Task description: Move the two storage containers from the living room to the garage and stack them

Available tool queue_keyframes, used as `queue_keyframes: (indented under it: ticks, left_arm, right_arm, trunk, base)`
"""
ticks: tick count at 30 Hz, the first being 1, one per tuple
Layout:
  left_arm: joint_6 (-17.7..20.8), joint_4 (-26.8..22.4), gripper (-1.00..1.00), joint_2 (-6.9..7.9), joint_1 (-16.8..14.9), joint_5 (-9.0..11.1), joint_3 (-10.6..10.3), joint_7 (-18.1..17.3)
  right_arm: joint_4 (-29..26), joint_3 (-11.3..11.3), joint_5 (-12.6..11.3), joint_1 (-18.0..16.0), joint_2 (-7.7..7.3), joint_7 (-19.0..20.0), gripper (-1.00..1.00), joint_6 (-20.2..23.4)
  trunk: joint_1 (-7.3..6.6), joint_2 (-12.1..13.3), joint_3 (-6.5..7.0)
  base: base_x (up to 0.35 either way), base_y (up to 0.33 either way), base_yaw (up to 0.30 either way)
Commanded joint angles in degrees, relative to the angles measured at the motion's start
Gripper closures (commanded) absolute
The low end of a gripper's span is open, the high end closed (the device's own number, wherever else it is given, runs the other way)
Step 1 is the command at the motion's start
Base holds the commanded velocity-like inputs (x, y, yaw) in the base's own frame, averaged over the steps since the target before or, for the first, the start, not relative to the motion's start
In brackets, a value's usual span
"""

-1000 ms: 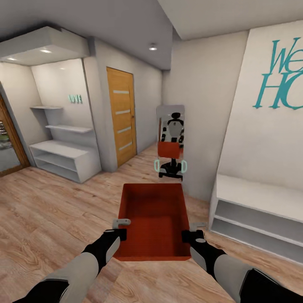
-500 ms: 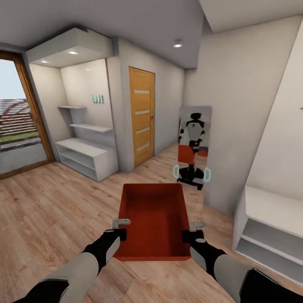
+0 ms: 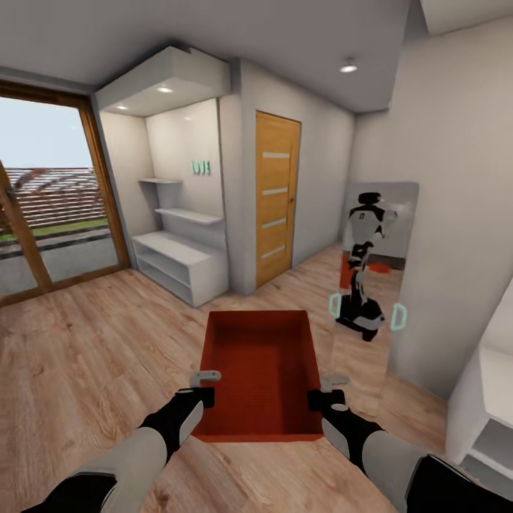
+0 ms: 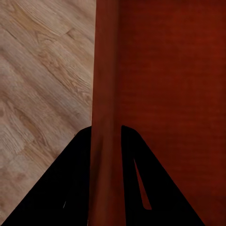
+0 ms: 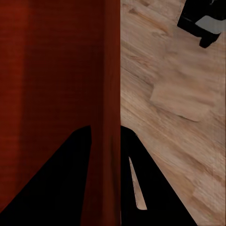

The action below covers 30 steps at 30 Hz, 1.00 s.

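One orange-red storage container (image 3: 260, 374) hangs in front of me over the light wood plank floor, carried between both arms. My left gripper (image 3: 204, 388) is shut on the container's left wall (image 4: 106, 94), with one finger on each side of the thin wall. My right gripper (image 3: 322, 393) is shut on the right wall (image 5: 110, 94) in the same way. The bin is open-topped and holds nothing. The second container, the garage and its concrete floor are out of view.
A wood door (image 3: 275, 196) stands ahead, with white shelving (image 3: 178, 260) to its left and wood-framed glass doors (image 3: 50, 192) further left. A mirror (image 3: 370, 285) on the right wall reflects me. A white bench unit (image 3: 488, 406) stands at the right edge.
The whole view has swung left: the glass doors have come into sight and the mirror and bench have slid right. The container and both grippers keep their places relative to me.
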Motion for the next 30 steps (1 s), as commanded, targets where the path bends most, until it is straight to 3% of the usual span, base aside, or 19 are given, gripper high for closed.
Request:
queue_keyframes:
  ticks: [1, 30]
  left_arm:
    - [0.49, -0.13, 1.00, 2.30, -0.04, -1.12, 0.16, 0.48]
    - [0.51, -0.09, 1.00, 2.22, -0.04, -1.18, 0.08, 0.48]
  right_arm:
    - [1.49, -0.31, -0.48, -0.06, -0.63, -0.36, 1.00, -0.33]
    - [1.49, -0.31, -0.48, -0.08, -0.68, -0.36, 1.00, -0.33]
  trunk:
    - [0.06, -0.10, -0.11]
    - [0.06, -0.10, -0.11]
  base:
    - [0.323, 0.000, 0.284]
    - [0.323, 0.000, 0.284]
